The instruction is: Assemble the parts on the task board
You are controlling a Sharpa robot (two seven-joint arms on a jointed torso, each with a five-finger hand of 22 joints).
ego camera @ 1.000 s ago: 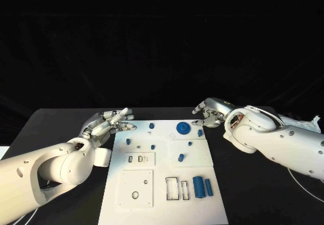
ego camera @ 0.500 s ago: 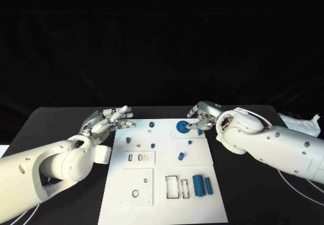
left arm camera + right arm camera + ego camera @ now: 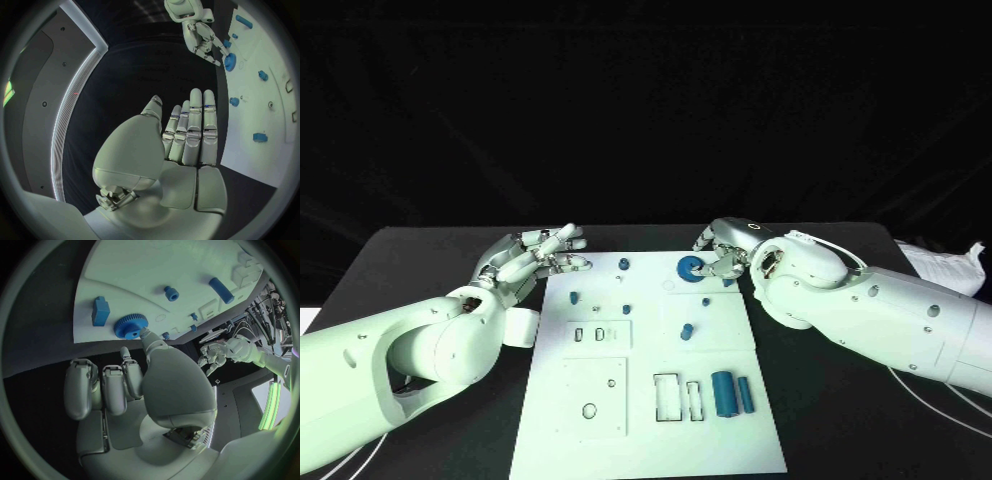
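- Right hand (image 3: 720,252) has edged in and down over the task board's far right corner; one fingertip now meets the blue gear (image 3: 689,269), the other fingers curled short of it, clamped on nothing.
- Left hand (image 3: 531,258) has barely shifted: it hovers just off the board's far left corner, fingers straight and close together, holding nothing.
- Gear lies flat on the board, directly under the right fingertips; a small blue block (image 3: 100,310) sits just beside it.
- Step, as I judge it: approach to grasp the gear. Next move needs fingers closed around its toothed rim, then a lift.
- Room: bare worktop (image 3: 862,410) lies outboard of the right hand; board edge runs close beneath it. Small blue pegs (image 3: 688,334) stand nearer the robot, well apart from the gear.
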